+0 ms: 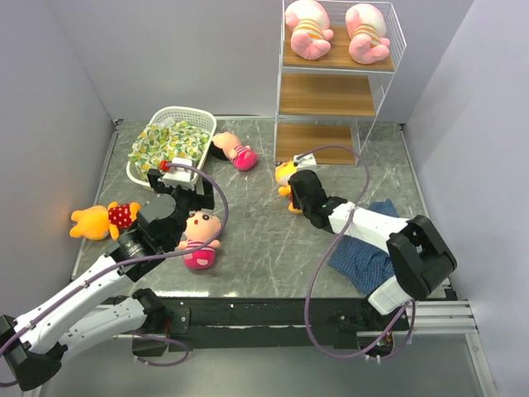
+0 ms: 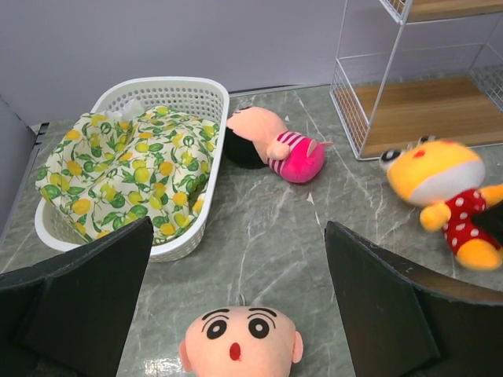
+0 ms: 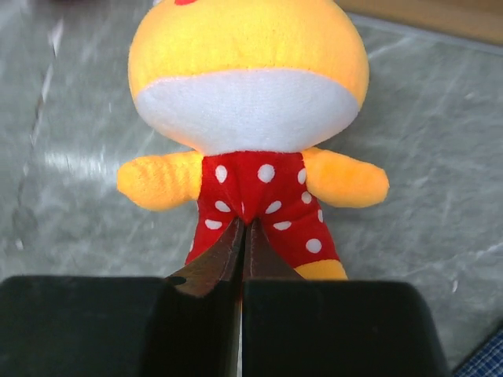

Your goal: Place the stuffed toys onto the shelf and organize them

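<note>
Orange bear (image 3: 247, 102) near shelf (image 1: 326, 95) foot | right fingers (image 3: 214, 267) clenched at its shirt | left fingers (image 2: 86, 298) spread wide over doll (image 2: 240, 342)

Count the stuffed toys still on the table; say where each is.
4: one bear at the left edge, one doll by the left gripper, one doll beside the basket, one bear at the right gripper's closed tips.

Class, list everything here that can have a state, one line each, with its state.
left gripper, open above near doll
right gripper, shut on right bear
left bear, lying loose on table
far doll, lying loose on table
left piglet and right piglet, on shelf top board
basket, holding patterned cloth
</note>
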